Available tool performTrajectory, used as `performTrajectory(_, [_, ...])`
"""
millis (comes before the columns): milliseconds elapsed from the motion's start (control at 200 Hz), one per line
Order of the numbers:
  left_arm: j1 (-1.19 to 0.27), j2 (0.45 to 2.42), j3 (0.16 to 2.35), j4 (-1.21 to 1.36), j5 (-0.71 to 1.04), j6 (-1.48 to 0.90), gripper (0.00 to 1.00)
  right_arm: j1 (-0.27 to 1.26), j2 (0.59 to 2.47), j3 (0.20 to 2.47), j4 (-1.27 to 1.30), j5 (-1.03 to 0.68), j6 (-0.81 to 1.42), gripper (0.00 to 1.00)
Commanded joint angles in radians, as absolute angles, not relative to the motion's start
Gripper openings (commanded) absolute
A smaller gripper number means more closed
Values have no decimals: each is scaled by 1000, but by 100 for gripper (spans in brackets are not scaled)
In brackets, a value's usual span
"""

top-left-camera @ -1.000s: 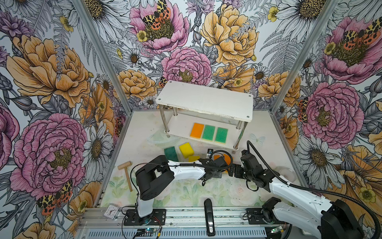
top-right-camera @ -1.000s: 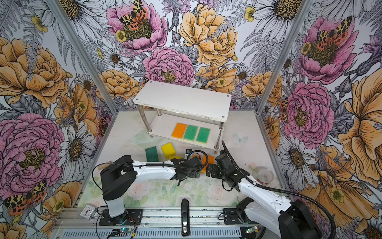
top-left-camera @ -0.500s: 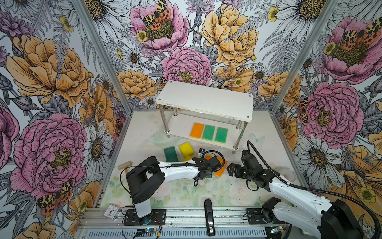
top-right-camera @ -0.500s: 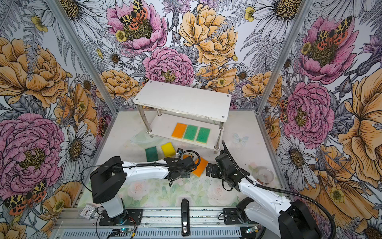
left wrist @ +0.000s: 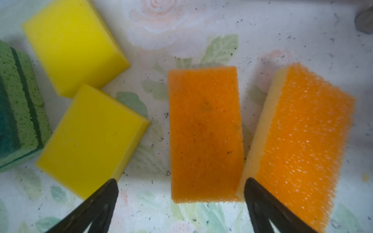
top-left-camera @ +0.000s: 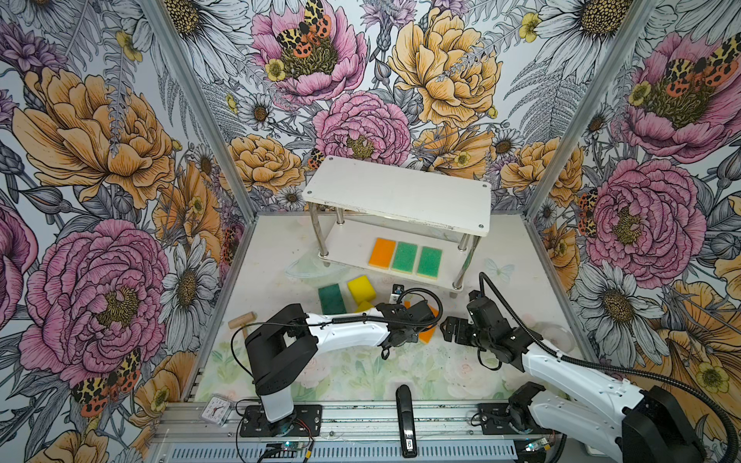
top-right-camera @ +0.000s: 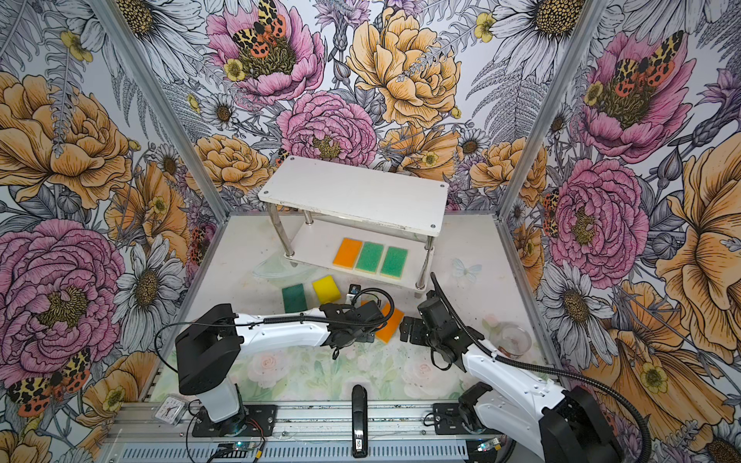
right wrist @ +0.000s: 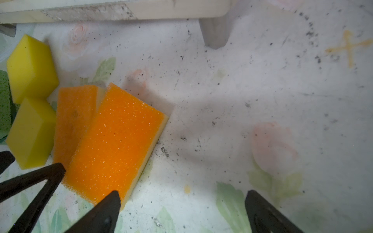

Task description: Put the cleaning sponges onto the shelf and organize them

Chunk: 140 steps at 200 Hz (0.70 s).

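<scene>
Speckled mat [left wrist: 201, 30]; left end effector [left wrist: 180, 180], right end effector [right wrist: 182, 192] gape empty; coarse orange sponge [left wrist: 203, 131] under left.

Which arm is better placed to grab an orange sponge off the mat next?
Left. The left hand is open right over the flat orange sponge, which lies between its fingertips. The right hand is open too, but mostly over bare mat, beside the leaning orange sponge.

Both arms reach low toward the middle. Left gripper [left wrist: 180, 181] jaws spread wide. Right gripper [right wrist: 182, 193] likewise spread, pointing leftward.
</scene>
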<state>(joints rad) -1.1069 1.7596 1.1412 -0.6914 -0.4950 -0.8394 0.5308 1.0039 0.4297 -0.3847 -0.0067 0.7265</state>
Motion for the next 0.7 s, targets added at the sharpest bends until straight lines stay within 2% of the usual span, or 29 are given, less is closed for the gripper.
performTrajectory(0, [-1102, 1734, 1137, -655, -507, -859, 99, 544, 1024, 473, -373, 12, 751, 98])
performTrajectory(270, [-1059, 1647, 991, -523, -431, -883, 99, 611, 1129, 535, -339, 52, 781, 97])
performTrajectory(696, [-1056, 1695, 982, -523, -425, -894, 99, 707, 1304, 597, -336, 150, 801, 96])
